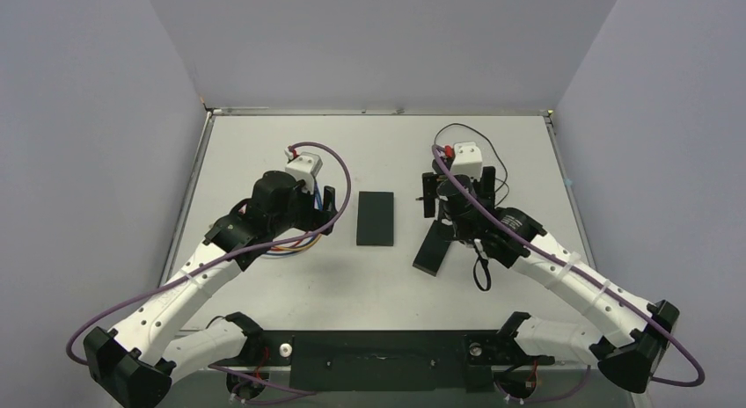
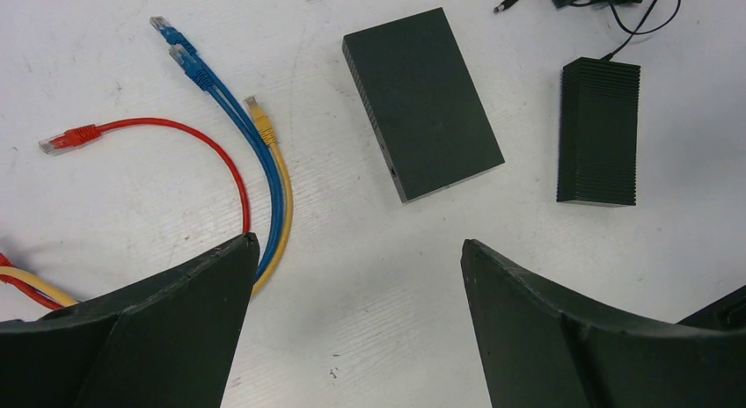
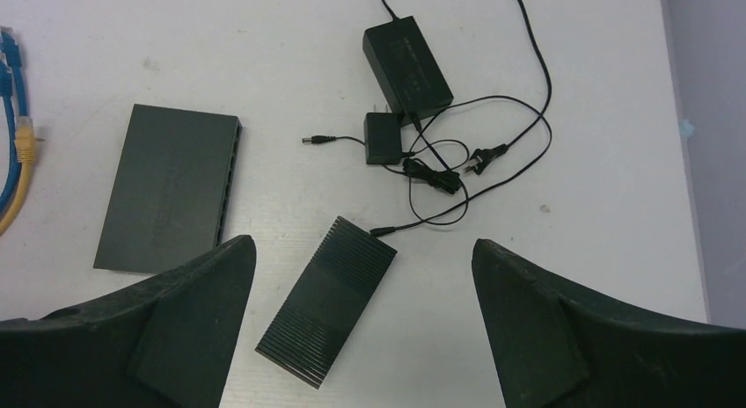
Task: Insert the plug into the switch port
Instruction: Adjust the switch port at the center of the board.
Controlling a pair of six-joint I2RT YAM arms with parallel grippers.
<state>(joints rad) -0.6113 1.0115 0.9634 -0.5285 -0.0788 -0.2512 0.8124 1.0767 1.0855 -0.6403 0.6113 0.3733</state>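
The left arm (image 1: 189,285) and right arm (image 1: 572,276) reach forward, elbows bent. The left gripper (image 2: 358,241) and right gripper (image 3: 365,241) hang over the table (image 1: 369,289), jaws spread wide, empty. Between them lies one flat black switch (image 1: 376,218). Left of it lie four cable ends: one red plug (image 2: 62,142), two blue plugs (image 2: 185,58), one yellow plug (image 2: 255,109). To the right is one ribbed box (image 1: 433,247), with two power adapters (image 3: 406,65) beyond, lettering unreadable.

Black switch (image 2: 427,105); ribbed black box (image 2: 598,131).

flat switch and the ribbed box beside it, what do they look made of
The flat switch looks like matte dark plastic, possibly painted metal: dull even surface, no glare, crisp edges. The ribbed box is probably moulded black plastic, going by the fine parallel ridges across its top.
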